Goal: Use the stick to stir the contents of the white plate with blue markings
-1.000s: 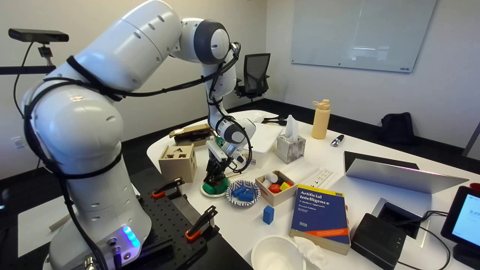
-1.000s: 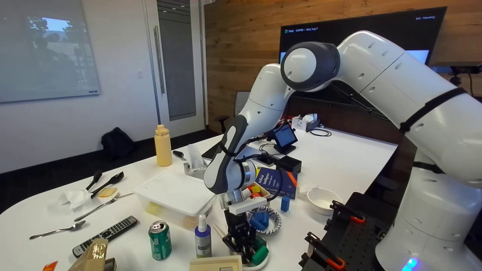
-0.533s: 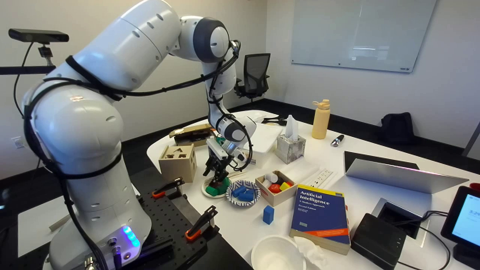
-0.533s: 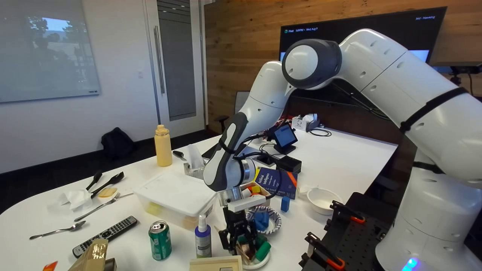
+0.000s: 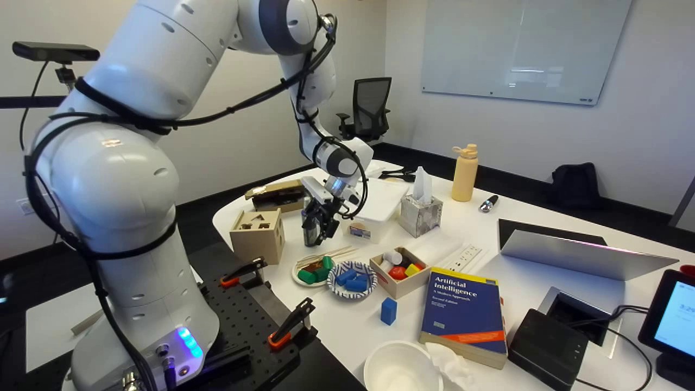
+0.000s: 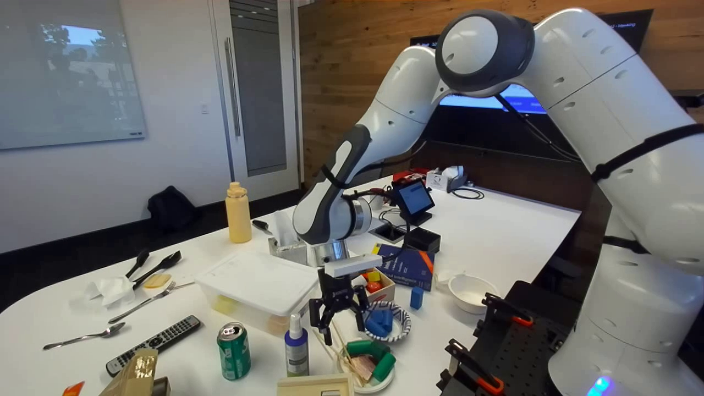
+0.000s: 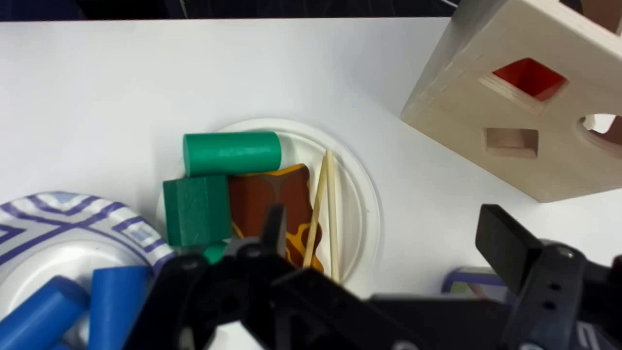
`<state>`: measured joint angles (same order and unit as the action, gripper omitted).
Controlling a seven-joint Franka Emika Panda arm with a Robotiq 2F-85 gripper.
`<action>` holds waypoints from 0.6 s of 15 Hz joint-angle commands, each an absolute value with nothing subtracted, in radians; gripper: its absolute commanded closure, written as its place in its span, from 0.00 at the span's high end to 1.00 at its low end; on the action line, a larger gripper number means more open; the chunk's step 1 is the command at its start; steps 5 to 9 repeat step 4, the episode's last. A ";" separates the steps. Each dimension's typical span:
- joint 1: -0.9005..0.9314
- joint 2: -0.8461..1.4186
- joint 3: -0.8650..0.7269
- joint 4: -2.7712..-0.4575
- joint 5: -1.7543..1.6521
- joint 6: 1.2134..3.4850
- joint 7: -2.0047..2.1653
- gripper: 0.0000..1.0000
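Gripper [image 7: 388,231] hangs spread wide, room beneath. Wooden sticks [image 7: 333,218] cross plain white plate [image 7: 371,218], jutting past rim. Right of it in both exterior views, white plate with blue markings [image 5: 347,294] holds blue blocks [image 5: 357,284]; rims perhaps touch.

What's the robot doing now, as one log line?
jaws: open, empty | sticks: partly on plain plate | blue-marked plate: holds blue blocks | stirring: none

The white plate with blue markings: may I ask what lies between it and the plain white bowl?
One blue block stands between the white plate with blue markings and the plain white bowl. This shows in both exterior views.
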<state>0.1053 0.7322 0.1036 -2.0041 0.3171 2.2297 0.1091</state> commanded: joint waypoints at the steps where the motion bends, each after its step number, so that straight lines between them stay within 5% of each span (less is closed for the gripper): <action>1: 0.129 0.607 0.085 -2.090 0.277 2.239 0.177 1.00; 9: 0.126 0.571 0.083 -2.105 0.257 2.235 0.185 1.00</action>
